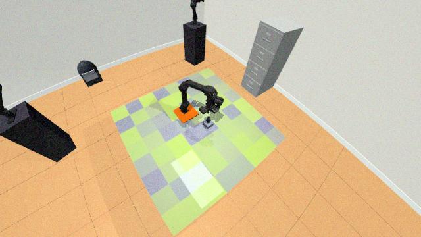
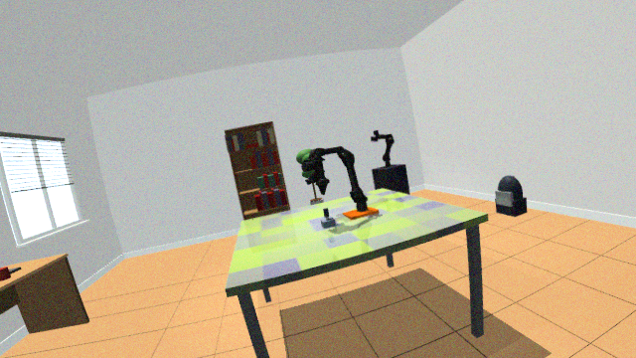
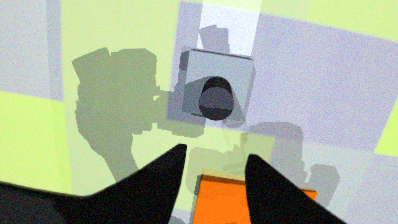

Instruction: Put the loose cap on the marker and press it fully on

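Bench (image 2: 447, 224): chequered top in yellow-green, grey and lilac squares. Block (image 3: 222, 75): grey, square, standing on a lilac square just beside the orange base plate (image 2: 361, 213). Marker (image 2: 327, 214): upright in the block, dark, seen end-on in the wrist view. Cap (image 3: 216, 97): dark and round-topped, sitting on the marker's upper end, centred over the block (how far down it is seated cannot be told). Arm (image 2: 348, 169): black, rising from the base plate and arching over toward the block. Gripper (image 3: 214, 165): pointing down, raised well above the cap and apart from it; fingers partly spread with a plain gap between the tips, gripping nothing. Shadow of the arm: lying on the bench left of the block in the wrist view.
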`<state>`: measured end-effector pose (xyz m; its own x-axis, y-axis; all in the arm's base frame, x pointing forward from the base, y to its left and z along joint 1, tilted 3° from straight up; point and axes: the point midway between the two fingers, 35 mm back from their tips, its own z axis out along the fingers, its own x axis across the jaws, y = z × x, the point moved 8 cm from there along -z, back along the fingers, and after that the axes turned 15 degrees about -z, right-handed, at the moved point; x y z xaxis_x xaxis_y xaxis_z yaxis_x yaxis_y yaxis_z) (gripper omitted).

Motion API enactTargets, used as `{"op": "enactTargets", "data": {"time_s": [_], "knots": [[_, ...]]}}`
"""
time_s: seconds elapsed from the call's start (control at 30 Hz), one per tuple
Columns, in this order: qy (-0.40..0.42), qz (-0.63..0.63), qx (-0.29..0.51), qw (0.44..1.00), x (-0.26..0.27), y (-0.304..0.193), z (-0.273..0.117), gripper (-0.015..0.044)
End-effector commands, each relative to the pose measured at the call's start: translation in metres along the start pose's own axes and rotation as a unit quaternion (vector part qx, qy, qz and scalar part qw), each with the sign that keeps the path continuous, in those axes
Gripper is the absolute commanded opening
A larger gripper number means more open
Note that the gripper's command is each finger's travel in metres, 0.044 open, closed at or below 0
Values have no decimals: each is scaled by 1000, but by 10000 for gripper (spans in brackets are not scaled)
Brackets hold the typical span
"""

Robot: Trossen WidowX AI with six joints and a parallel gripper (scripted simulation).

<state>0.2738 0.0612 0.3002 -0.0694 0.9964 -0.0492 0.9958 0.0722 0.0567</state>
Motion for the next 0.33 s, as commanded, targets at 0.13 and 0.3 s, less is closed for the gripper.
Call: {"op": "enactTargets", "data": {"time_s": [0.13, 0.3], "knots": [[0, 2, -3, 1000, 0, 1, -2, 341], [0, 2, -3, 1000, 0, 1, -2, 440]]}}
